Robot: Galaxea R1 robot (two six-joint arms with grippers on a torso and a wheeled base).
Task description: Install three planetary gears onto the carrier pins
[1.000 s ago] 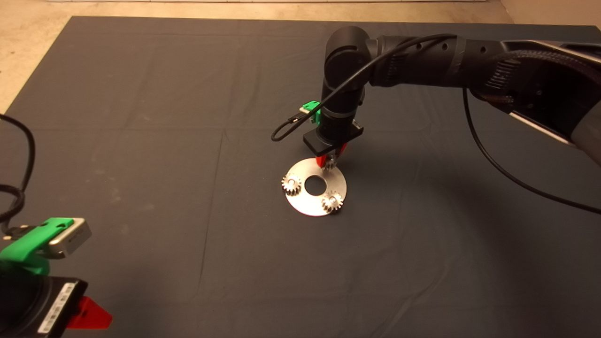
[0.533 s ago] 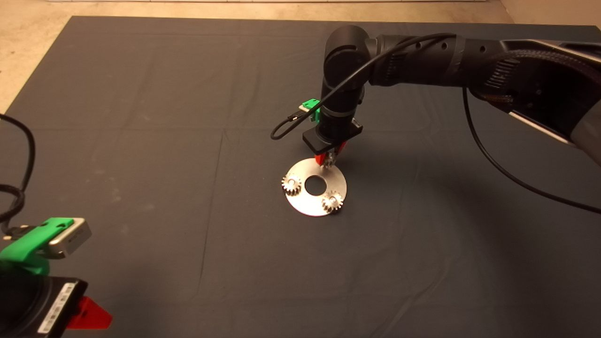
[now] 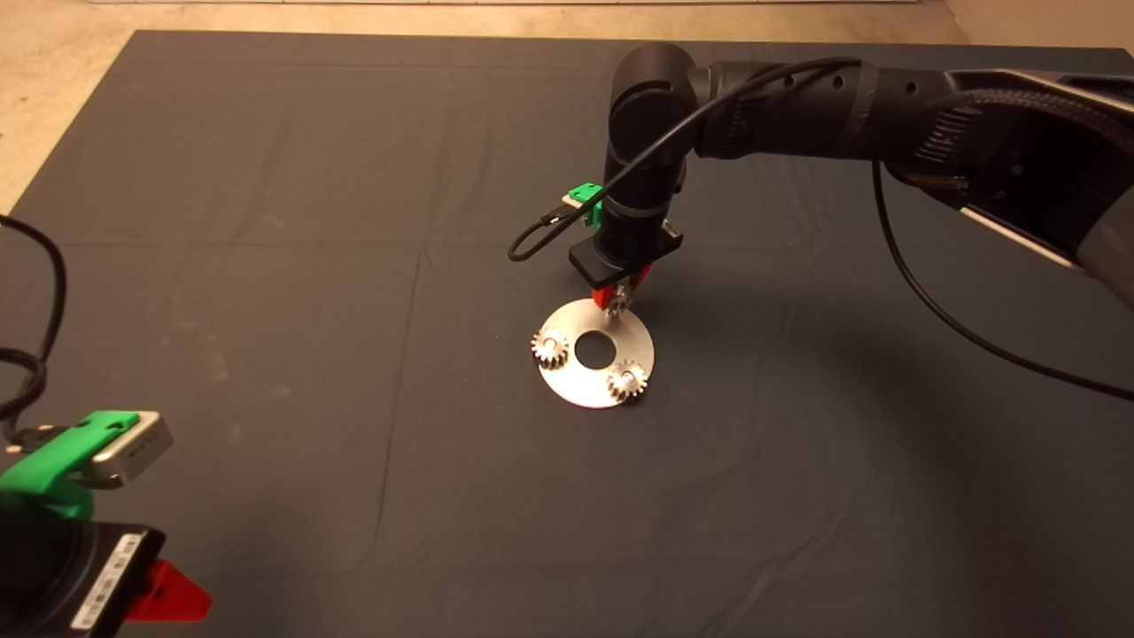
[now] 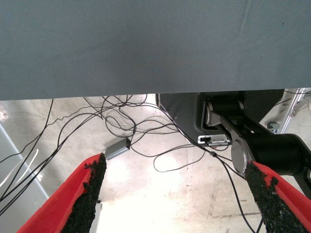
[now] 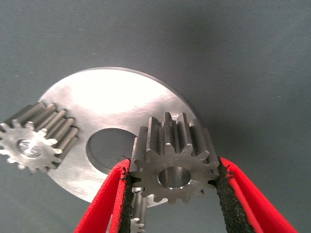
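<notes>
A dark grey mat (image 3: 266,266) covers the table, creased with faint fold lines and lit most strongly near its middle, with soft shadow toward its right side. Beyond its far and left edges lies a pale beige floor (image 3: 53,80). In the left wrist view, a light speckled floor (image 4: 160,194) shows beyond the mat's edge, strewn with tangled black cables (image 4: 121,121), a small grey box (image 4: 116,148) and dark machinery (image 4: 252,141), with a bright glare patch.
</notes>
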